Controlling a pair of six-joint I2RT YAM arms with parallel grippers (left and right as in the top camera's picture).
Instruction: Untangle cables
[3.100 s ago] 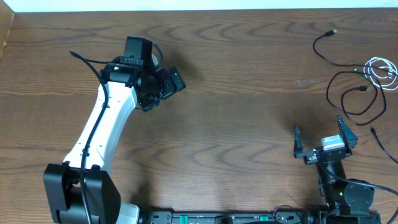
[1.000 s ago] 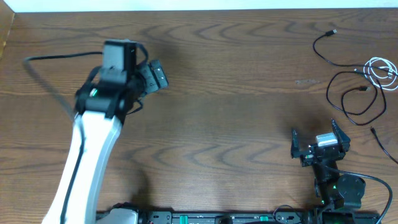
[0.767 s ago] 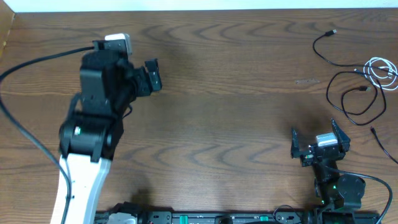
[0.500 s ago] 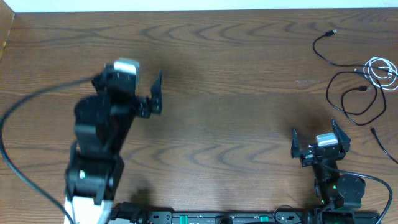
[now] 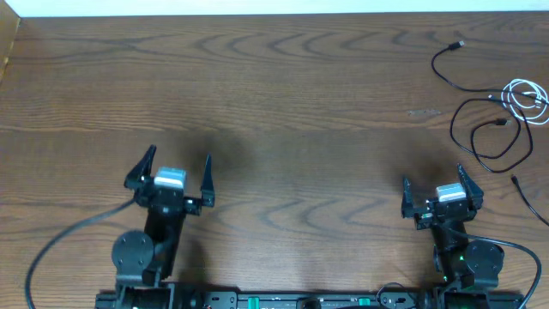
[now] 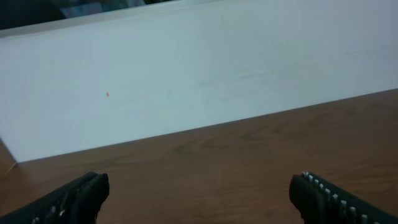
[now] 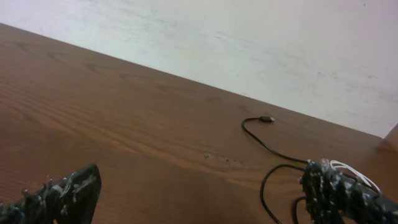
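The cables lie spread at the table's far right. A thin black cable (image 5: 443, 62) with a small plug curves at the top. Below it is a looped black cable (image 5: 477, 129), and a coiled white cable (image 5: 525, 96) lies beside that. A short black end (image 5: 525, 192) runs off the right edge. My right gripper (image 5: 435, 183) stands open near the front edge, short of the cables, and holds nothing. Its wrist view shows the black cable (image 7: 268, 142) and white cable (image 7: 353, 173) ahead of the right gripper (image 7: 202, 186). My left gripper (image 5: 174, 166) is open and empty at the front left, and the left gripper (image 6: 199, 190) sees mostly the white wall, with bare wood below it.
The wooden table (image 5: 283, 103) ends at a white wall (image 6: 199, 74) along the back. A small scuff mark (image 5: 422, 112) sits left of the cables. A rail (image 5: 300, 300) with both arm bases runs along the front edge.
My left arm has pulled back from the far left of the table and risen over its base at the front. The right arm has sunk slightly, and the cables have not moved.
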